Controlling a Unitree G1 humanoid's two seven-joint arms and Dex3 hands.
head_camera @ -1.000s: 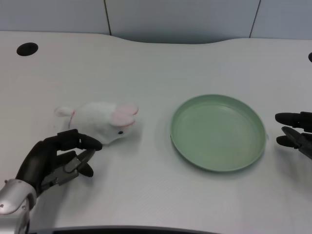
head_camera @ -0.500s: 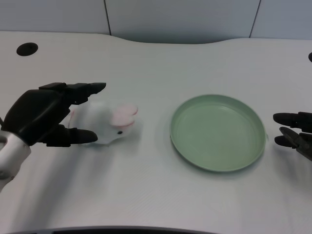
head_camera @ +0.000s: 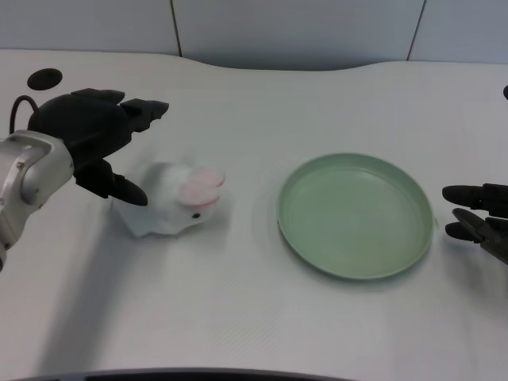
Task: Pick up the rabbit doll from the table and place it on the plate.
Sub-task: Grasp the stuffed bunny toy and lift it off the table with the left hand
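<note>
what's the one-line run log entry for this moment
left hand: open, over rabbit doll's rear | rabbit doll: on table, not gripped | plate: empty

Rabbit doll (head_camera: 173,208) lying on the worktop (head_camera: 238,302), well left of the plate (head_camera: 355,214).

White and plush, with pink ears folded over the head and a small dark eye, head turned toward the plate; slightly blurred at the rear. Pale green, round, shallow and raised at the rim, sitting flat with nothing on it.
</note>
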